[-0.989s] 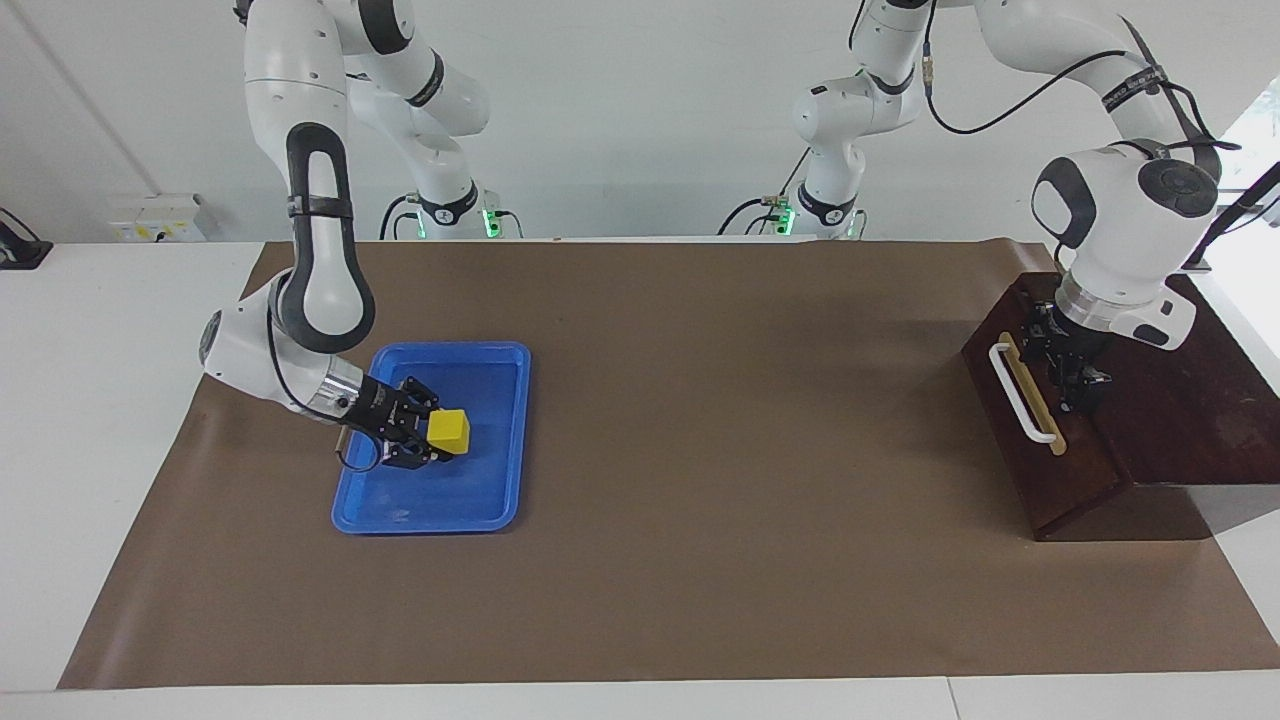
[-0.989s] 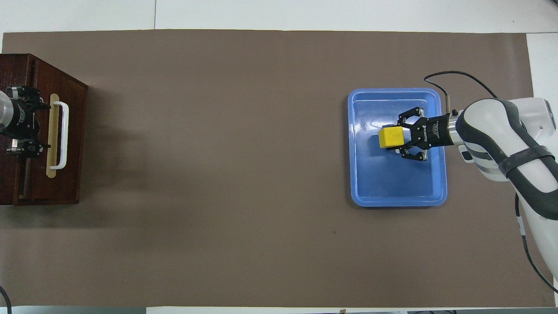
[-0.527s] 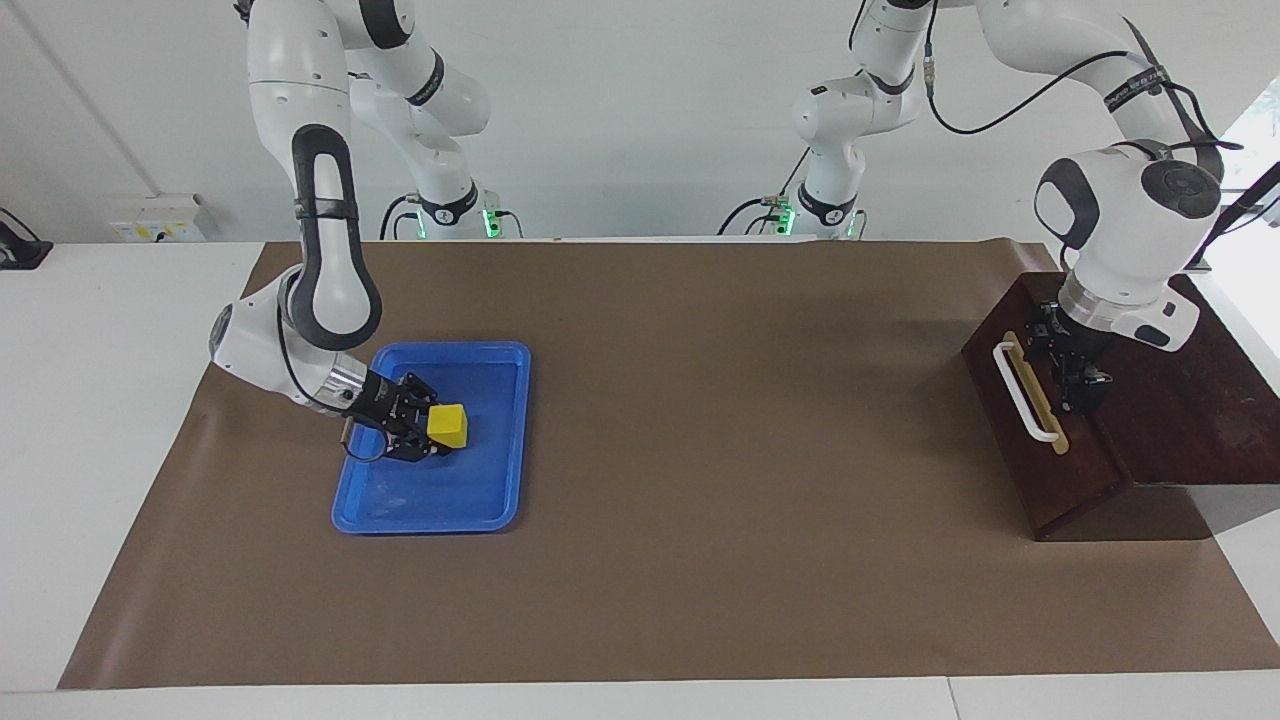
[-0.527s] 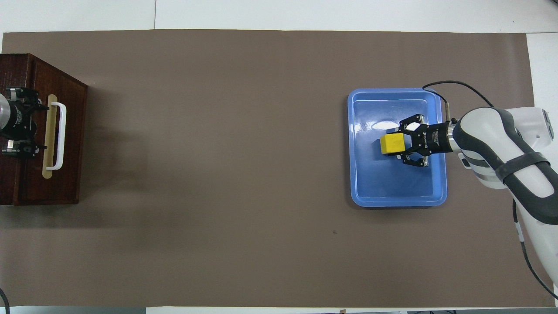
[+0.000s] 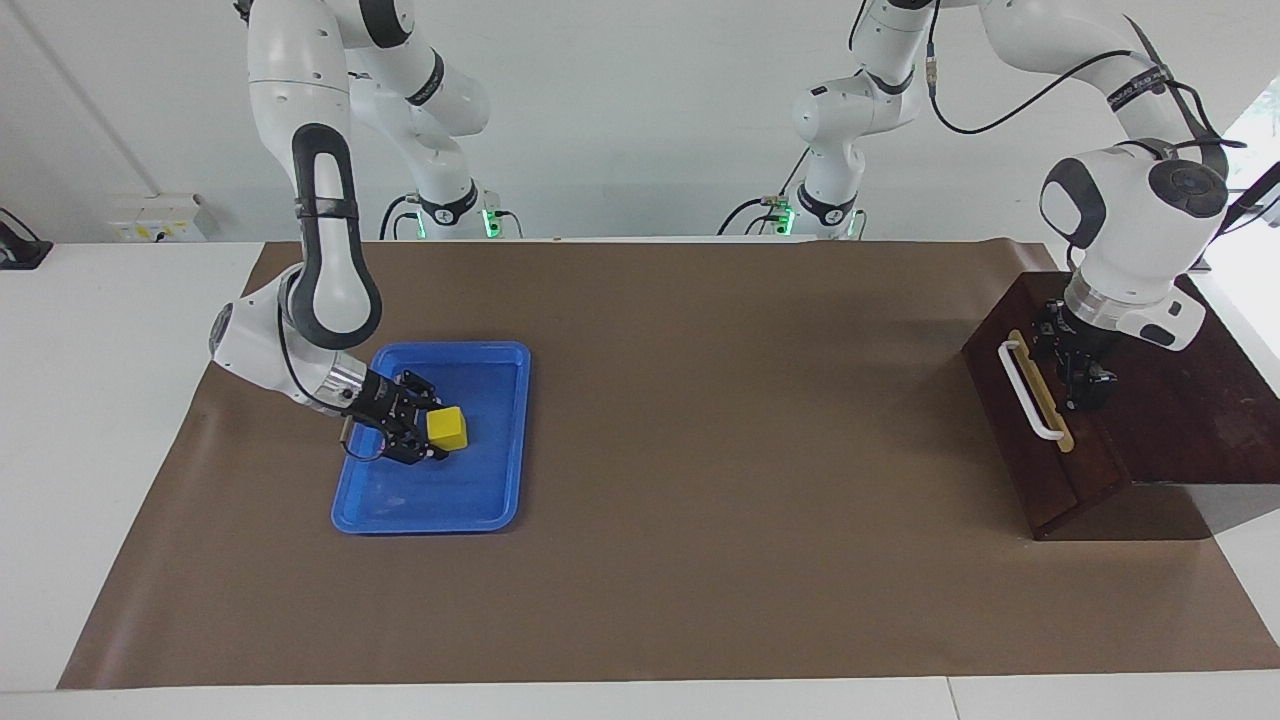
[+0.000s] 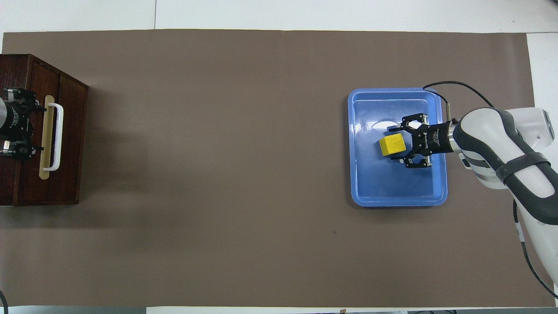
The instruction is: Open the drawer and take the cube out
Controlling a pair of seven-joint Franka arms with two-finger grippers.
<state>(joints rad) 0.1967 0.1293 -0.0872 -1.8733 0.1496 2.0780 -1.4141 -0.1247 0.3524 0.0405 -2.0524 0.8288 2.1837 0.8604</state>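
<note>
A: Start at the right arm's end of the table. What differs from a second ago?

B: The right gripper (image 5: 425, 437) had the yellow cube (image 5: 447, 428) pinched between its fingers. Now the fingers have parted; in the overhead view they stand either side of the cube (image 6: 392, 145) with a gap showing, so nothing is held. The cube sits in the blue tray (image 5: 500, 500), by the gripper's tips.

A: Has the arm itself moved?

B: It has dropped a little and moved sideways toward the tray's middle. The tray has stayed put on the brown mat (image 5: 700, 420).

A: And at the left arm's end?

B: The drawer (image 5: 1030, 420) of the dark wooden box (image 5: 1190, 400) has slid further in since then; its front with the white handle (image 5: 1030, 391) now sits nearly flush with the box. The left gripper (image 5: 1078, 375) is over the box top, just beside the handle strip, fingers spread wide and holding nothing.
</note>
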